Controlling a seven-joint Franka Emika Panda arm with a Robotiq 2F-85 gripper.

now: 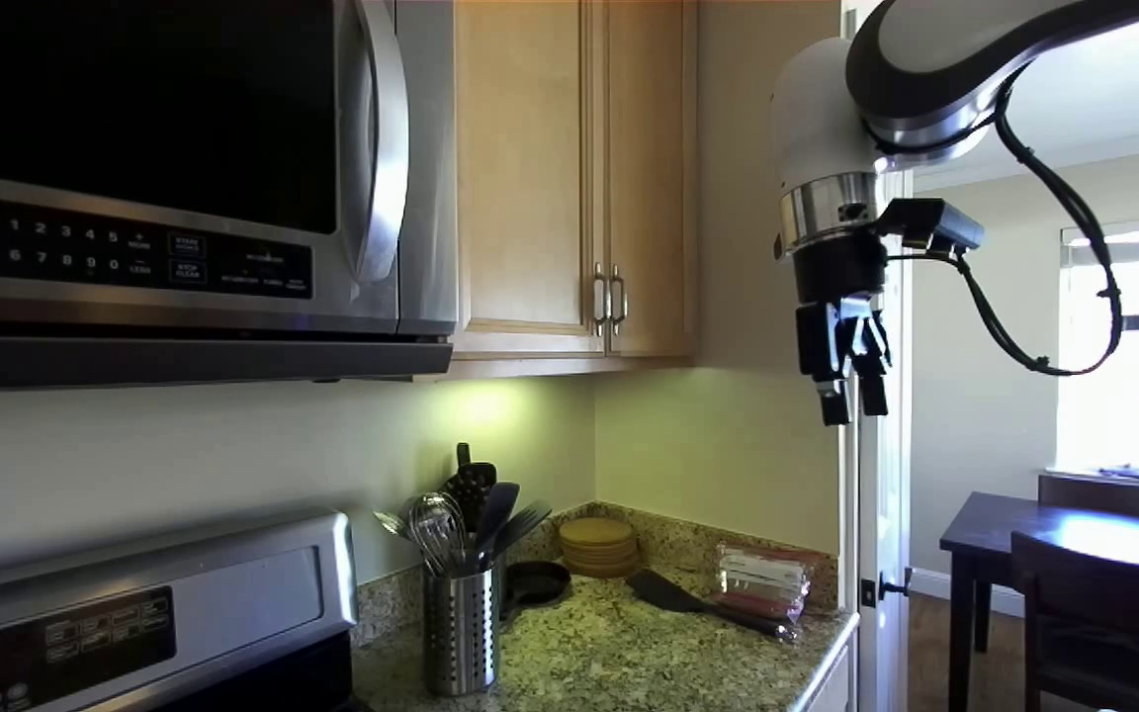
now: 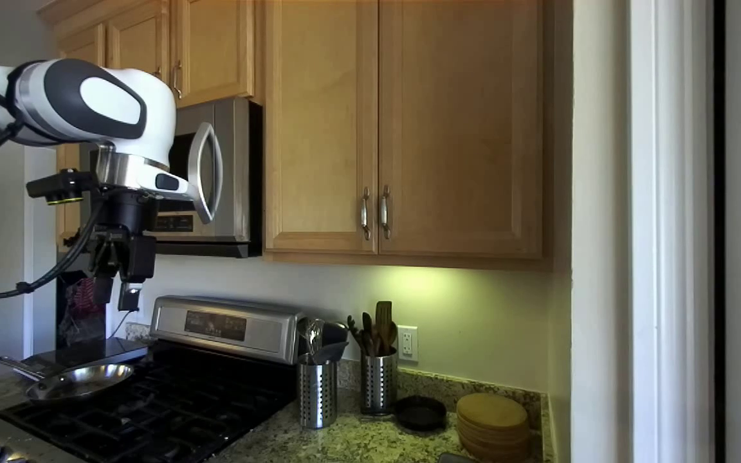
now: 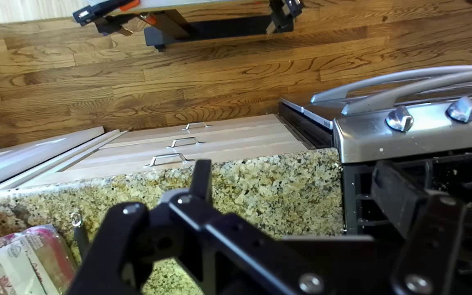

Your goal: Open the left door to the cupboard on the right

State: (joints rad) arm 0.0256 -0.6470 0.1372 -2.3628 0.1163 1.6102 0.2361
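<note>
The cupboard [image 1: 569, 367] is light maple wood and shows in both exterior views [image 2: 460, 261]. Its left door [image 1: 525, 168] is shut; it also shows in the other exterior picture [image 2: 322, 122]. The left door's metal bar handle [image 1: 599, 299] is at its lower right edge [image 2: 365, 213]. The twin door [image 2: 460, 122] beside it is shut too. My gripper [image 1: 854, 403] points down, open and empty, apart from the cupboard, with its tips lower than the handles [image 2: 116, 293]. In the wrist view its fingers [image 3: 297, 188] are wide apart above the counter and stove. The cupboard is out of the wrist view.
The microwave [image 1: 372, 297] with its protruding handle [image 2: 206, 170] adjoins the cupboard. Below are the stove [image 2: 152, 399] with a pan [image 2: 81, 382], the granite counter [image 3: 277, 192], utensil holders [image 2: 317, 395], round wooden boards [image 2: 493, 424] and a plastic packet [image 1: 762, 583].
</note>
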